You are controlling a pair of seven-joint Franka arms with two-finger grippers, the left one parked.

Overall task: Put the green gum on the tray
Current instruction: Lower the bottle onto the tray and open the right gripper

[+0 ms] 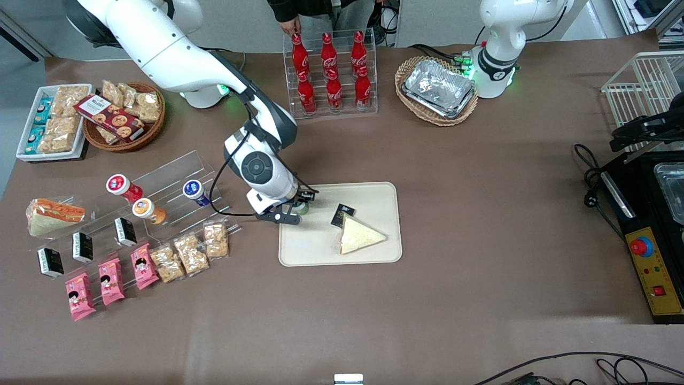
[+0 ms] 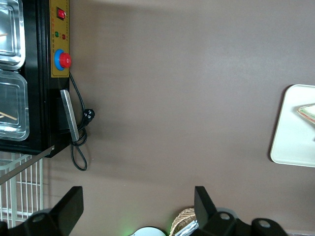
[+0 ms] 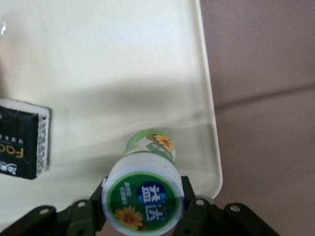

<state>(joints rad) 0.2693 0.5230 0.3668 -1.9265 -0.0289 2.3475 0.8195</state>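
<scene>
The one green gum (image 3: 143, 199) bottle is over the tray (image 1: 374, 251), close to a corner. The gripper (image 1: 297, 209) has its two fingers squeezed on the white cap. On the tray lie one sandwich (image 1: 360, 236) and one small black packet (image 1: 342, 214).

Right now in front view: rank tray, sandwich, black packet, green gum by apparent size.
1. tray
2. sandwich
3. black packet
4. green gum, mostly hidden in the gripper, so its rank is unsure.
</scene>
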